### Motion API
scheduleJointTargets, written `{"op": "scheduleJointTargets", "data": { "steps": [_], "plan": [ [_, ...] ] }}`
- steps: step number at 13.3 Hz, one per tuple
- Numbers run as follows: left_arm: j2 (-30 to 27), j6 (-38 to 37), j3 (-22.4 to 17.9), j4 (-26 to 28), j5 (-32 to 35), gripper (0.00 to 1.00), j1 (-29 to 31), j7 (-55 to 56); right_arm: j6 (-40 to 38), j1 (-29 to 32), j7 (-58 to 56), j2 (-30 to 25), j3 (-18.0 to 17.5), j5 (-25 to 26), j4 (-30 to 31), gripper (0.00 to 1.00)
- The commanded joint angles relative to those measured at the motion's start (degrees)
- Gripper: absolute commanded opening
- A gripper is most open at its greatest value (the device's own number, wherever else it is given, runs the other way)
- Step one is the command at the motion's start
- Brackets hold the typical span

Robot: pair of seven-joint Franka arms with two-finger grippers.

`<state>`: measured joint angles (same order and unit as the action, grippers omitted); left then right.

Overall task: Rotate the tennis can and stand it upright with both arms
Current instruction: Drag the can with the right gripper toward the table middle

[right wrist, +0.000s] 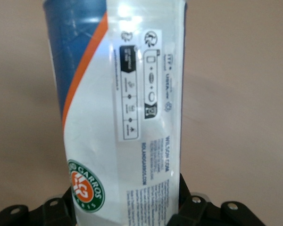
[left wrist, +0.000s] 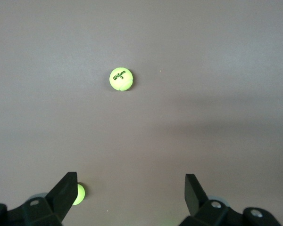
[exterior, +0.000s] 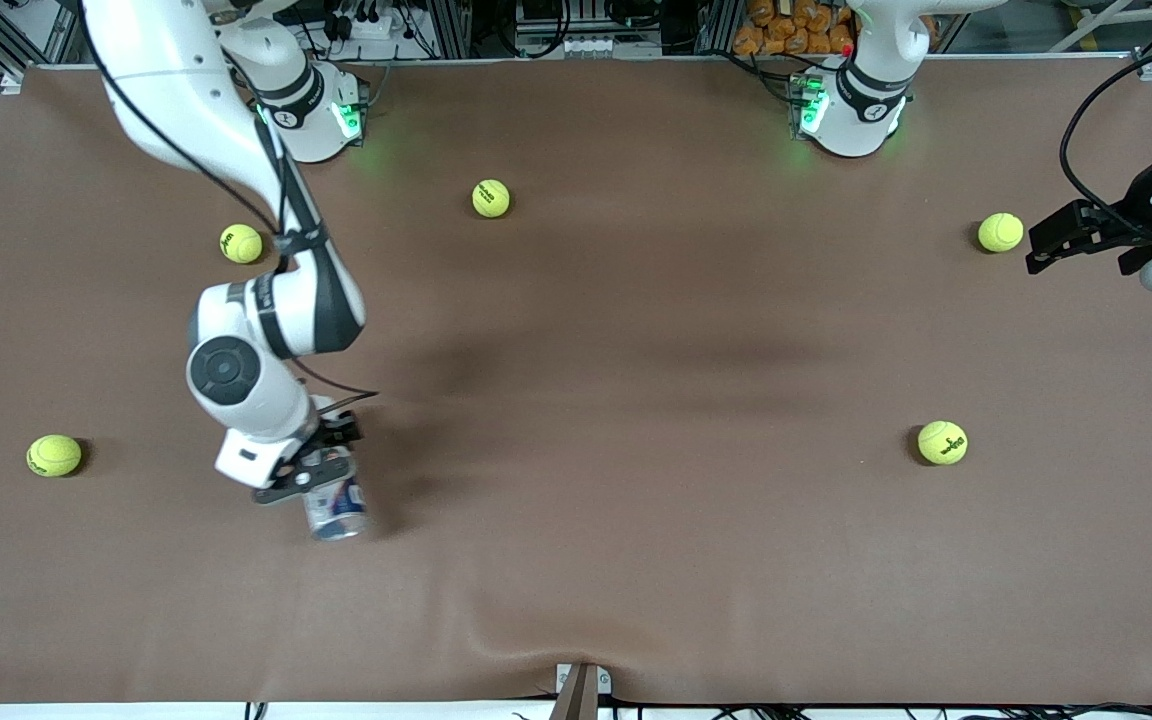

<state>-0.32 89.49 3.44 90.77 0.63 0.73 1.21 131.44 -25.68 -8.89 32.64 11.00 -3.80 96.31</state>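
1. Tennis can [exterior: 336,508] first, front view: it sits toward the right arm's end of the table, in the part nearer the front camera, with the right gripper [exterior: 321,478] shut on it. The gripper and wrist cover its upper part, so only the lower blue-and-white end shows — whether that end rests on the brown table [exterior: 636,400] or hangs just above it is hard to tell. Five yellow-green tennis balls lie scattered: one [exterior: 54,455] near the table edge at the right arm's end, one [exterior: 241,243] beside the right arm, one [exterior: 491,198] between the two bases, one [exterior: 1000,232] just beside the left gripper [exterior: 1061,240], and one [exterior: 942,442] nearer the camera at the left arm's end. The left arm waits at its end of the table, partly cut off by the picture edge, its gripper in the air.

2. Left wrist view: the left gripper [left wrist: 131,190] stands wide open and holds nothing. Two balls show on the table — one printed ball [left wrist: 121,79] in full, another [left wrist: 78,194] half hidden by a fingertip [left wrist: 66,188].

3. Right wrist view: the can [right wrist: 125,117] fills the picture, its far end cut off; white label, blue panel, orange stripe and a round green-and-orange badge are clear. The right gripper [right wrist: 127,207] clamps it low, fingertips largely hidden.
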Motion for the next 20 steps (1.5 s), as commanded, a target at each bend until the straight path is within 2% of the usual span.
{"op": "scheduleJointTargets", "data": {
  "steps": [1, 7, 9, 10, 12, 14, 17, 20],
  "plan": [
    [0.1, -0.3, 0.4, -0.5, 0.2, 1.00, 0.7, -1.3, -0.7, -0.3, -0.2, -0.9, -3.8, -3.6, -2.7, 0.77],
    [0.1, -0.3, 0.5, -0.5, 0.2, 1.00, 0.6, -1.3, 0.3, -6.1, 0.2, -0.6, -4.1, -3.9, -5.6, 0.78],
    [0.1, -0.3, 0.5, -0.4, 0.2, 1.00, 0.6, -1.3, 1.0, -10.1, -0.5, 0.9, -4.0, -2.6, -6.7, 0.78],
    [0.1, -0.3, 0.5, -0.4, 0.2, 1.00, 0.6, -1.3, 0.9, -12.4, -0.6, 1.5, -3.8, -0.9, -7.1, 0.78],
    [0.1, -0.3, 0.5, -0.4, 0.2, 1.00, 0.6, -1.6, 0.9, -14.3, -0.5, 1.9, -3.9, 6.6, -7.2, 0.78],
    [0.1, -0.3, 0.5, -0.5, 0.2, 1.00, 0.6, -2.1, 0.9, -15.9, -0.7, 1.9, -4.0, 11.0, -7.2, 0.78],
    [0.2, -0.3, 0.5, -0.4, 0.1, 1.00, 0.6, -2.1, 1.0, -18.9, -3.2, 3.2, -4.0, 14.9, -7.3, 0.78],
    [0.2, -0.3, 0.5, -0.4, 0.1, 1.00, 0.6, -2.1, 1.1, -21.9, -8.4, 5.8, -4.0, 15.1, -9.6, 0.78]
  ]
}}
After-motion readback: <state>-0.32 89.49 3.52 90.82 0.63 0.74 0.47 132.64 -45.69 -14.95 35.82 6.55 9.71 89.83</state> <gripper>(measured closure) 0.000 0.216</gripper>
